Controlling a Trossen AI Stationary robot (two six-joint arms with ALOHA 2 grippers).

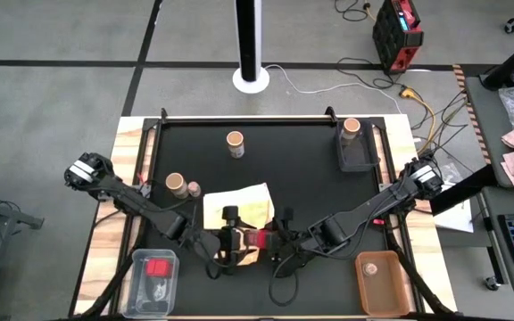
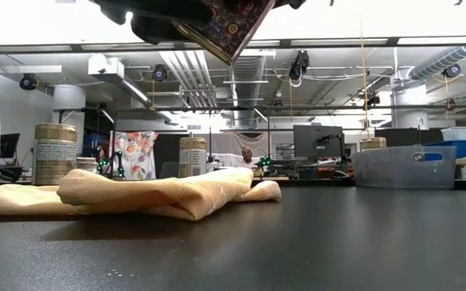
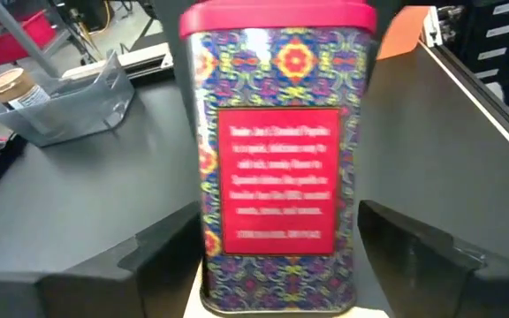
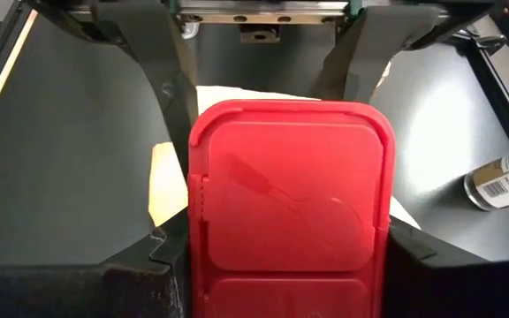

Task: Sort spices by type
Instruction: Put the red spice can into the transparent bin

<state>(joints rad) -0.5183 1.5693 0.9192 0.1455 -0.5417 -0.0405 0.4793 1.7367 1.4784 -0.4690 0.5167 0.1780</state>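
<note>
High view: both grippers meet over the yellow cloth (image 1: 236, 203); the red spice tin (image 1: 255, 237) hangs between them, above the mat.
Low view: only the tin's patterned underside, lifted off the mat.
Left wrist view: left gripper (image 3: 277, 252) fingers flank the tin, contact unclear.
Right wrist view: right gripper (image 4: 285, 256) clamps the red lid.
Risk: mistimed handover drops the tin.

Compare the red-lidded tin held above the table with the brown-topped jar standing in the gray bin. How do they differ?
The tin is blocky, with a red lid and patterned sides; the jar is round, with a tan-brown top. The tin hangs above the table between the left gripper and right gripper; the jar stands upright inside the gray bin. Both carry printed labels.
</note>
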